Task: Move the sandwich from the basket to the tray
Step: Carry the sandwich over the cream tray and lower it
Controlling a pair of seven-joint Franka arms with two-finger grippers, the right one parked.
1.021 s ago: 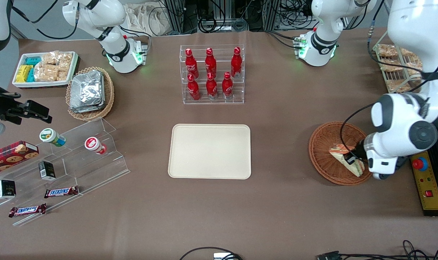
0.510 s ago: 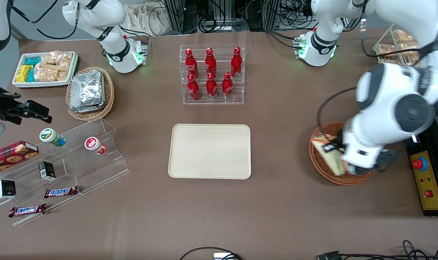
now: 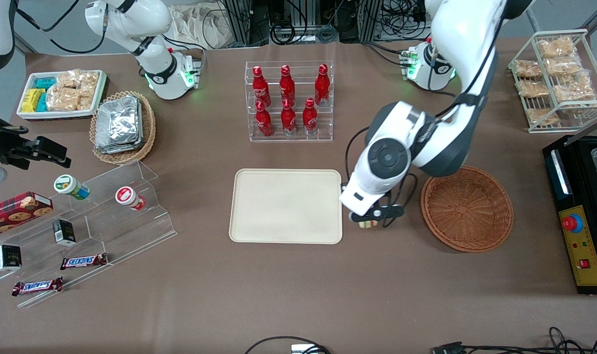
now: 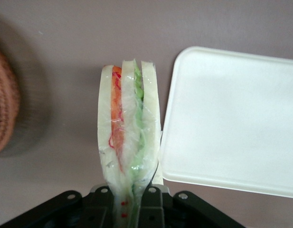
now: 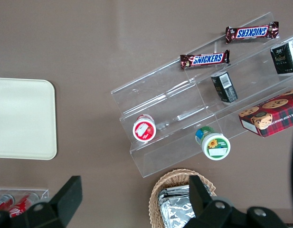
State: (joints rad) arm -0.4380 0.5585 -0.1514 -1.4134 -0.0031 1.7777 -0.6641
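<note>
Your gripper [image 3: 370, 220], clamped on the upright sandwich [image 4: 128, 142], hangs just beside the tray [image 3: 259, 196], between tray and basket [image 3: 467, 208]; the tray lies sideways, toward the parked arm's end.

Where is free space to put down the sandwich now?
The whole tray is bare. The pincer, shut on the sandwich, hangs between the tray's edge and the basket. The basket is empty too. That gap is narrow.

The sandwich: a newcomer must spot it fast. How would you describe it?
Find the cream tray at mid-table. Between it and the reddish-brown wicker basket, the end effector holds the sandwich: a clear-wrapped wedge of pale bread with orange and green filling.
</note>
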